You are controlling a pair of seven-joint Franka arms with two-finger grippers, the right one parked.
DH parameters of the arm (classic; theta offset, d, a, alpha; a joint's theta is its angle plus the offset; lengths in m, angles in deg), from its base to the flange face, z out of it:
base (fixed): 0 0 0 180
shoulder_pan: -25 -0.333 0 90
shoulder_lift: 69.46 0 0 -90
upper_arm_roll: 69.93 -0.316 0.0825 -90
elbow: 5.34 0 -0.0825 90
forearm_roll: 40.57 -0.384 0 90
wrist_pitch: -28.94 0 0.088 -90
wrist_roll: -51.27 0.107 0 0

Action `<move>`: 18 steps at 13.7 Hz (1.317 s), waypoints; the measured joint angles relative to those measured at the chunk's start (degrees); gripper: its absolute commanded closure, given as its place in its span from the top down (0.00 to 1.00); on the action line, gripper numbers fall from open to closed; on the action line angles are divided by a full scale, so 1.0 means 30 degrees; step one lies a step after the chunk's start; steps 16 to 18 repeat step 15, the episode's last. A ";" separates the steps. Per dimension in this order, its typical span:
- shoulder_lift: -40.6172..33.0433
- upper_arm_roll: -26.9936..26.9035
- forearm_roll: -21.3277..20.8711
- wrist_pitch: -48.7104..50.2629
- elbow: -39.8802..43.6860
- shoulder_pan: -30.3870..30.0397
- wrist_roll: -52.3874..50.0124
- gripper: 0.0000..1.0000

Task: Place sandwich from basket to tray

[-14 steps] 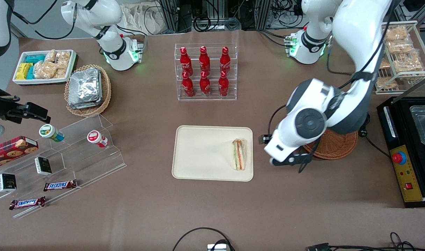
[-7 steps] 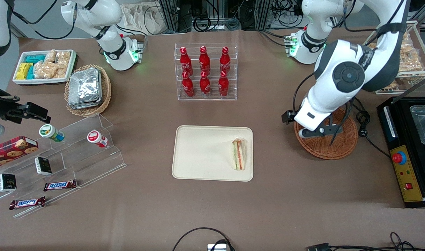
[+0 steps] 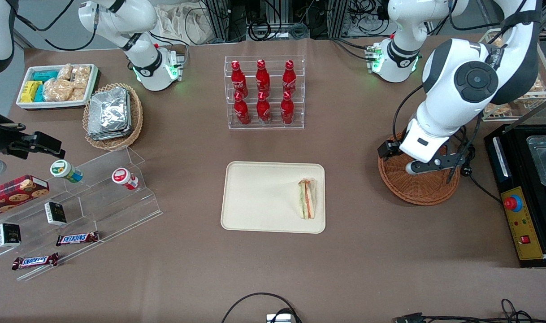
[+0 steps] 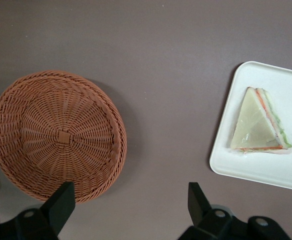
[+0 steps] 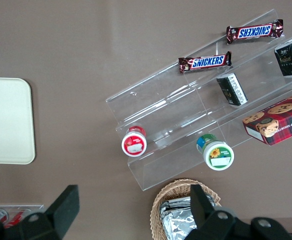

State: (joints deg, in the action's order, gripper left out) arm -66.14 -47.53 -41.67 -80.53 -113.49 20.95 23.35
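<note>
While sandwich [image 3: 307,198] lies on tray [image 3: 259,197], gripper [image 3: 427,165] hovers, fingers apart, over basket [image 3: 416,188].

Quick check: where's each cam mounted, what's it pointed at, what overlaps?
Front: high, facing the robots, sees the whole table; the gripper hangs above the basket.
Left wrist: looks down at the empty basket and the sandwich on the tray; open gripper shows.
Right wrist: looks down at candy bars on a clear rack.
Front and left wrist share basket, sandwich, tray.
</note>
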 measured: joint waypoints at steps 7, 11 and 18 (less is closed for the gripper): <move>-0.0272 -0.1420 -0.0023 0.0822 0.0053 0.0017 0.2377 1.00; -0.0749 -0.4101 -0.0014 0.2061 0.0525 0.0925 0.5704 1.00; 0.0138 -0.4296 -0.0030 0.2887 0.2961 0.1138 0.6060 1.00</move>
